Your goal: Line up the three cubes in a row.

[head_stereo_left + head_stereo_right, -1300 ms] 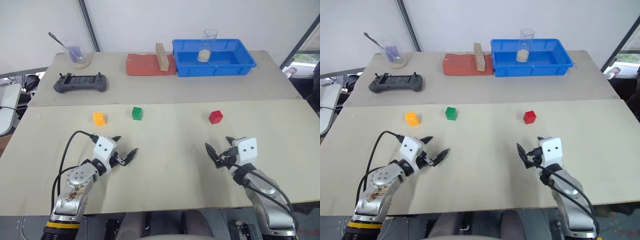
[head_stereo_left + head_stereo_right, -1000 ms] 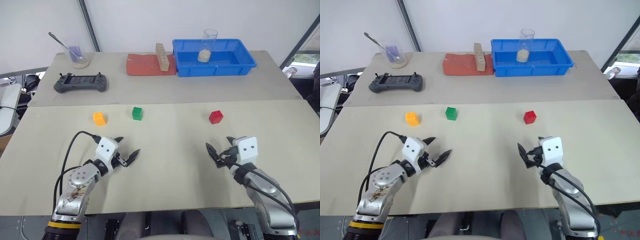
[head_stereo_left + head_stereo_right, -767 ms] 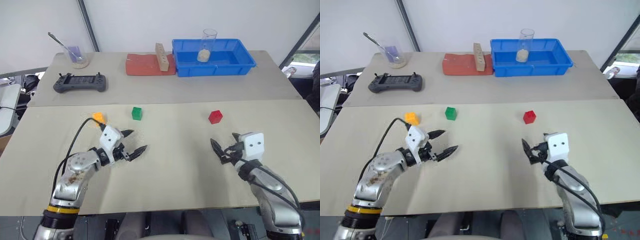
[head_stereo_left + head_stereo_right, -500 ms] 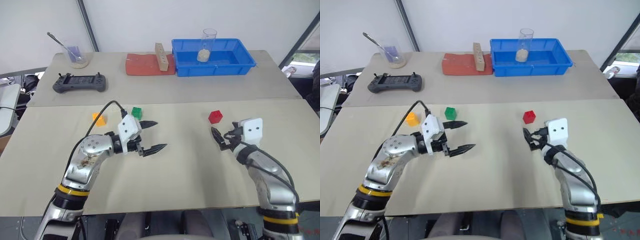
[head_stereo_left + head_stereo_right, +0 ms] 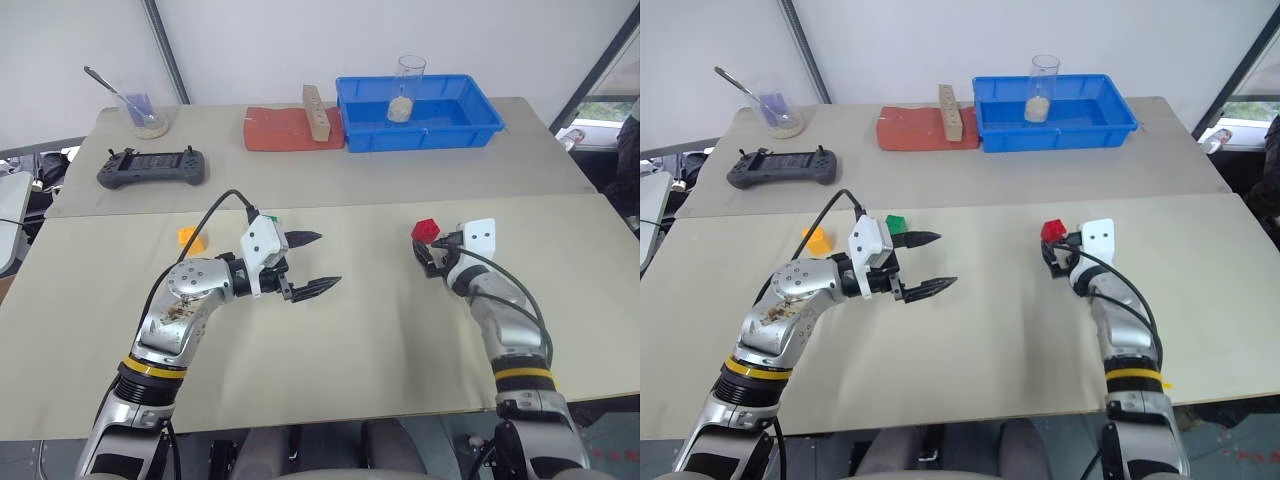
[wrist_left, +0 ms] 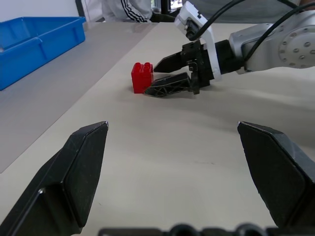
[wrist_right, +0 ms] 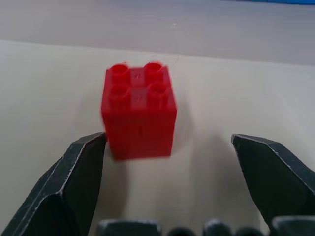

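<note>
From the head views, the counter (image 5: 380, 330) carries three cubes in its middle band. The orange cube (image 5: 189, 238) lies toward the left. The green cube (image 5: 896, 224) sits just beyond the left hand (image 5: 315, 262), partly hidden behind that hand's white housing. The red cube (image 5: 425, 229) lies to the right, well apart from the other two. The left hand hovers over the counter pointing rightward, its two black fingers spread wide with nothing between them. The right hand (image 5: 425, 256) sits just before the red cube, fingers apart, tips close to the cube's near side. On the far part of the counter stand a blue bin (image 5: 420, 100) with a clear glass (image 5: 403, 87) in it, a red mat (image 5: 280, 128) bearing a wooden block (image 5: 315, 111), a controller (image 5: 150, 167), and a cup with a spoon (image 5: 143, 110).

In the left wrist view, the left hand's own fingers (image 6: 81, 162) stand far apart. Beyond them the red cube (image 6: 141, 76) rests on the counter, with the right hand (image 6: 170, 73) reaching it, one fingertip beside the cube's top and the other low against its foot.

In the right wrist view, the red cube (image 7: 139, 117) stands upright, studs up, toward the left finger (image 7: 81, 169), which is at or just off the cube's lower corner. The other finger is clear of it.
</note>
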Robot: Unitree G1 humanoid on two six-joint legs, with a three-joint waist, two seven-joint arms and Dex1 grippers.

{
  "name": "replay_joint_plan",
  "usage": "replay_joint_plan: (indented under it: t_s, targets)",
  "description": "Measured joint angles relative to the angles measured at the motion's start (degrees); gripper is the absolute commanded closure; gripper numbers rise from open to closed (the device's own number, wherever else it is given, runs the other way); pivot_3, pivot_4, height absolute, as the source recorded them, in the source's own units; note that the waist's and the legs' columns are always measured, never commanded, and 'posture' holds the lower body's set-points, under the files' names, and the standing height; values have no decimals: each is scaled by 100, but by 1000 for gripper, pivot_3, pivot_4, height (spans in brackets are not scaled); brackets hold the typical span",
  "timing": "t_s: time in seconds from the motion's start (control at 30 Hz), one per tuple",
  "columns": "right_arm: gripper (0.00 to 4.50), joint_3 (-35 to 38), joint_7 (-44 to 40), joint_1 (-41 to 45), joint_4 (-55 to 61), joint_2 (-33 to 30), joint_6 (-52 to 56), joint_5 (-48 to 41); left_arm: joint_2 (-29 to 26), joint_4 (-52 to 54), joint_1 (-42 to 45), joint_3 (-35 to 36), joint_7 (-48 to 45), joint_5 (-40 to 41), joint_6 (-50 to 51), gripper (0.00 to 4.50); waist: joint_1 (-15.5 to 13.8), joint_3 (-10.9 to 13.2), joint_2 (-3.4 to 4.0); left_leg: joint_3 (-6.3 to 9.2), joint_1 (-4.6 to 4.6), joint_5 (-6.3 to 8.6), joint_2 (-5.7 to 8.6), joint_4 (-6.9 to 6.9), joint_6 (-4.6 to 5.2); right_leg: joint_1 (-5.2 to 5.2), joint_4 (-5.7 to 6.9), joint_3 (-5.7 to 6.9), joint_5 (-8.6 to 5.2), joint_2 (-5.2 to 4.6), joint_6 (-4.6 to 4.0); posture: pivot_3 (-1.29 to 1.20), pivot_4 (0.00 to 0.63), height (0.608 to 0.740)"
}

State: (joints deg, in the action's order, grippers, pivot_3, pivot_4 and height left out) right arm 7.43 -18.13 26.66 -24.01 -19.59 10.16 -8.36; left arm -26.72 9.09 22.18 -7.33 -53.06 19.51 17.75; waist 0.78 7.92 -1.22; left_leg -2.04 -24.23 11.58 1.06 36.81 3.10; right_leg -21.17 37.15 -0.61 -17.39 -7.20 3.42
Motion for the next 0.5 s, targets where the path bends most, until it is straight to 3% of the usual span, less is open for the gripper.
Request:
replay_joint_plan:
  t_s: [0.1,0.2,0.4,0.5]
  targets:
    - [24,1,-53,283,-522,-1,-326,56,25,22,0,86,113,27,-5,0,5,0,0,0,1,0,-1,0,-1,0,1,0,0,0,0,0,150,740]
    - [794,13,-188,425,-860,-1,-619,44,143,71,1,253,293,92,-14,0,5,0,0,0,0,0,-1,0,-1,0,0,-1,0,0,0,0,150,740]
    - [2885,4,-513,417,-912,61,-799,18,151,302,-81,285,380,106,-10,0,8,0,0,0,1,0,-2,0,-1,0,3,-1,0,0,0,0,150,740]
    - [3052,-41,-767,286,-730,52,-816,13,139,342,-158,294,404,109,-5,0,5,0,0,1,0,1,-2,0,-1,-1,2,-1,0,0,0,0,150,740]
